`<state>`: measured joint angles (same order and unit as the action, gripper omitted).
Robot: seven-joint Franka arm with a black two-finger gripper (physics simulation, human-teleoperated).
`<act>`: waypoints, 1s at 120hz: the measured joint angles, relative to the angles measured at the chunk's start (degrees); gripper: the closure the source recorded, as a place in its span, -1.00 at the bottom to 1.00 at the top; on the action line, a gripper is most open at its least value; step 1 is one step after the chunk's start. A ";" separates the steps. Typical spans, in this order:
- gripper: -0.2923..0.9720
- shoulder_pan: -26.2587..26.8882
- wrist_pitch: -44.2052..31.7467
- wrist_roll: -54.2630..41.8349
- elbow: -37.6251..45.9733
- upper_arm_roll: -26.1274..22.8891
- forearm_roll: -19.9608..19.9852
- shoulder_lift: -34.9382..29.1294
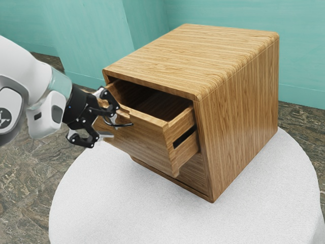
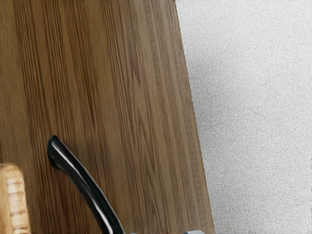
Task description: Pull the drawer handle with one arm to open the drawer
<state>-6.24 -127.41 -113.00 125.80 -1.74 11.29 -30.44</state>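
Observation:
A bamboo-coloured cabinet point(image 1: 223, 86) stands on a round white table point(image 1: 152, 208). Its top drawer point(image 1: 152, 129) is pulled partly out toward the exterior view's left, and the hollow inside shows. A thin black curved handle point(image 1: 121, 123) sits on the drawer front. My black gripper point(image 1: 114, 122) is at that front with its fingers wide apart, one above and one below the handle, so the bar lies between them without being pinched. In the wrist view the handle point(image 2: 83, 187) runs across the dark wooden drawer front point(image 2: 97, 97) close under my hand.
The white table top point(image 2: 253, 122) spreads beside the drawer front and in front of the cabinet. Beyond the table are a mottled stone floor point(image 1: 30, 203) and teal walls point(image 1: 76, 30). My white arm point(image 1: 25, 96) comes in from the exterior view's left.

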 joint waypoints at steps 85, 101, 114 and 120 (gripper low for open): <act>-0.56 0.25 -0.06 0.00 6.03 1.66 0.95 -5.55; -0.50 0.24 0.16 -0.01 7.34 1.66 1.02 -7.32; -0.52 0.26 0.45 -0.01 8.72 1.66 0.97 -9.40; -0.53 0.29 0.56 -0.01 9.44 1.66 0.95 -9.95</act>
<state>-5.96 -126.86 -113.01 135.24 -0.09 12.24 -40.39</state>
